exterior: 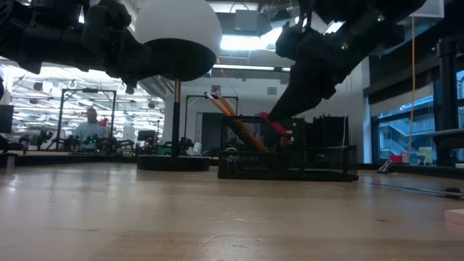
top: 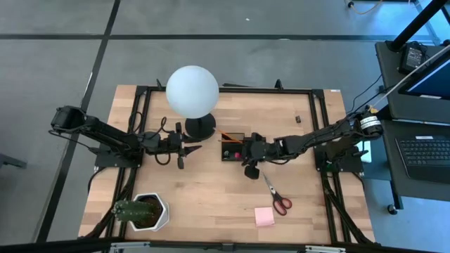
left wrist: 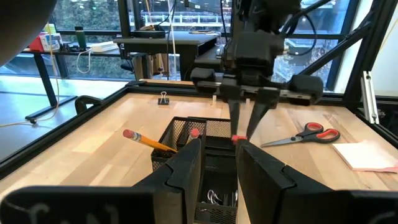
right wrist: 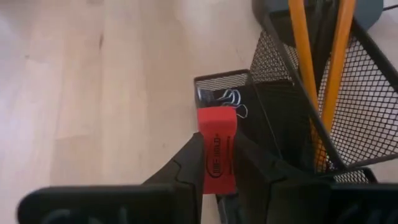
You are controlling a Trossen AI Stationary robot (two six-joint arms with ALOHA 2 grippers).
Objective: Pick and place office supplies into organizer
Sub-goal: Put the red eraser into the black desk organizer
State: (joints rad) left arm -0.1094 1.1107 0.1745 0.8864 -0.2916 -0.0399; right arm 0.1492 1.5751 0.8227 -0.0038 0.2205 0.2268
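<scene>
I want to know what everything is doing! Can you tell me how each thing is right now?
Right gripper: fingers shut on the red eraser, above the organizer.
Left gripper: empty, fingers slightly apart, facing the organizer.
Orange pencils: standing tilted in the organizer's mesh cup.
Scissors: closed, flat on the table.
Pink sticky-note pad: flat on the table.
Binder clip: on the table.

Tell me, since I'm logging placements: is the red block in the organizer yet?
Not yet. The right gripper holds the red block above the organizer.
</scene>
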